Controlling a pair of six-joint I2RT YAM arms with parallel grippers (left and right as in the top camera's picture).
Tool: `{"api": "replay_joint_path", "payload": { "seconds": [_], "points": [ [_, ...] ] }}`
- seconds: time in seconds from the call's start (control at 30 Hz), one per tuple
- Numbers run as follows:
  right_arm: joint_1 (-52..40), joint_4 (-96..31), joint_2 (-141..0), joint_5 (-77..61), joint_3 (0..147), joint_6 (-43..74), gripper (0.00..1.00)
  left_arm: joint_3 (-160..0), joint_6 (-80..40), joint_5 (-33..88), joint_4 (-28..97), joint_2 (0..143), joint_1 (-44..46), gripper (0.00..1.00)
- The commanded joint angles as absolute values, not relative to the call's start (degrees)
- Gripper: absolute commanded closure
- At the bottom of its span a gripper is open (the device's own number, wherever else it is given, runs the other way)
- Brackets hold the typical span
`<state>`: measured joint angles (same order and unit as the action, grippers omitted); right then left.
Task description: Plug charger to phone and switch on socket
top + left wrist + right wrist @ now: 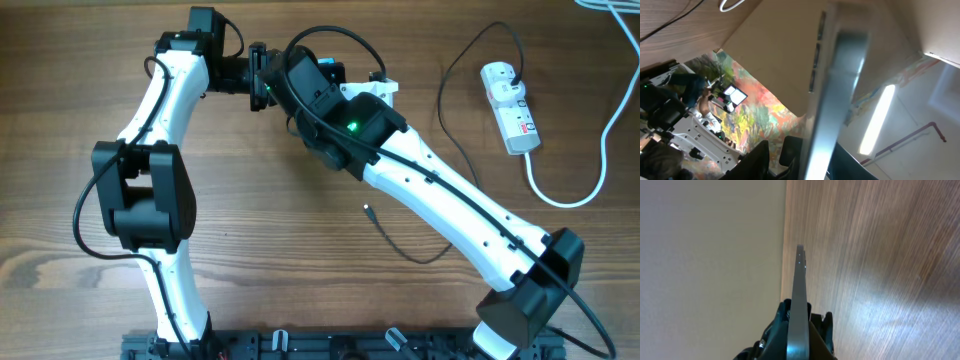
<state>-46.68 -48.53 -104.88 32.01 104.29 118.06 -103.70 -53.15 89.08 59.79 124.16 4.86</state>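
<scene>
The phone [798,290] stands on edge, held off the table in my right gripper at the far middle of the table. In the right wrist view its thin grey edge rises out of my right gripper [799,330], which is shut on it. In the left wrist view the phone's edge with side buttons [832,95] sits in my left gripper [815,161], which is still closing on it. In the overhead view the grippers meet [268,78] and hide the phone. The charger cable runs from the socket [511,106], and its plug tip [368,209] lies loose on the table.
The socket's thick white cord [592,190] loops off the right edge. The right arm [450,200] crosses over part of the black cable. The left arm's elbow [140,190] is at the left. A black rail [330,345] runs along the near edge.
</scene>
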Motion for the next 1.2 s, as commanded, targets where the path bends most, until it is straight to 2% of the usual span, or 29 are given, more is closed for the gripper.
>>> {"api": "replay_joint_path", "payload": {
  "seconds": [0.0, 0.8, 0.97, 1.17],
  "points": [
    [-46.6, -48.3, -103.2, 31.0, 105.4, 118.7, 0.91, -103.6, -53.2, 90.4, 59.8, 122.5, 5.0, 0.64],
    [-46.6, -49.1, -103.2, 29.4, 105.4, 118.7, 0.9, -103.6, -53.2, 90.4, 59.8, 122.5, 5.0, 0.76],
    [-46.6, -48.9, -103.2, 29.4, 105.4, 118.7, 0.9, -103.6, -53.2, 90.4, 59.8, 122.5, 5.0, 0.84],
    [-46.6, -48.7, -103.2, 28.4, 105.4, 118.7, 0.85, -103.6, -53.2, 90.3, 59.8, 122.5, 5.0, 0.96]
  ]
}}
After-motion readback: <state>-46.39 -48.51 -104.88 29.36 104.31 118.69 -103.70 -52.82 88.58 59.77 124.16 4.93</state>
